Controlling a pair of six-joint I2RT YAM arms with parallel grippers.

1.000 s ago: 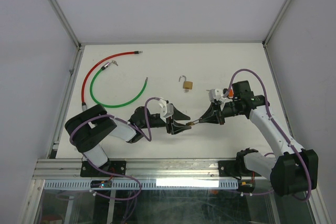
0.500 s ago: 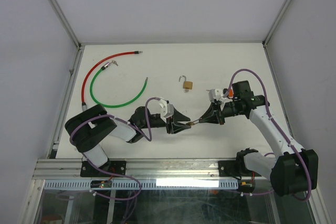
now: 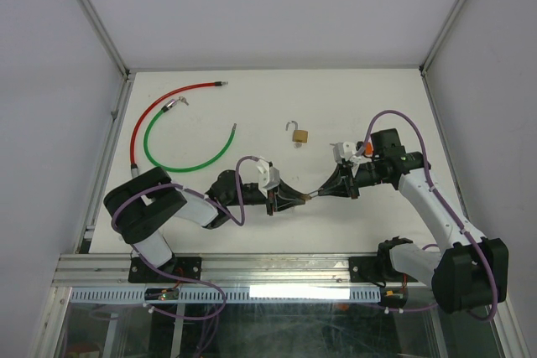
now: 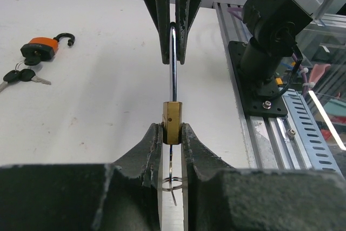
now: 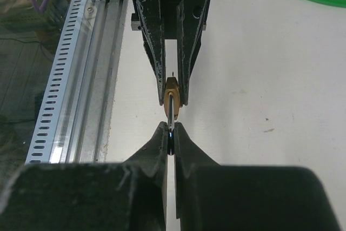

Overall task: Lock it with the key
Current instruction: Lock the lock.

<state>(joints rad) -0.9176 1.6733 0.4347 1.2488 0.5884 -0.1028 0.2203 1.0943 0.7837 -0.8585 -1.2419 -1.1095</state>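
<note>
Over table, at frame centre, am pinching brass lock in left gripper. Right gripper is pressing together on shackle, upper centre. Risks: arms pulling unevenly, thin shackle slipping from right pads; small body twisting between left ones. Ring is dangling low centre; key edge-on to me, possibly working loose.

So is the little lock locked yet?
Not yet, it seems. Done: the padlock is off the table. In hand: the left gripper pinches its brass body, the right gripper its shackle. Left: closing and locking it; a key with its ring shows beneath.
</note>
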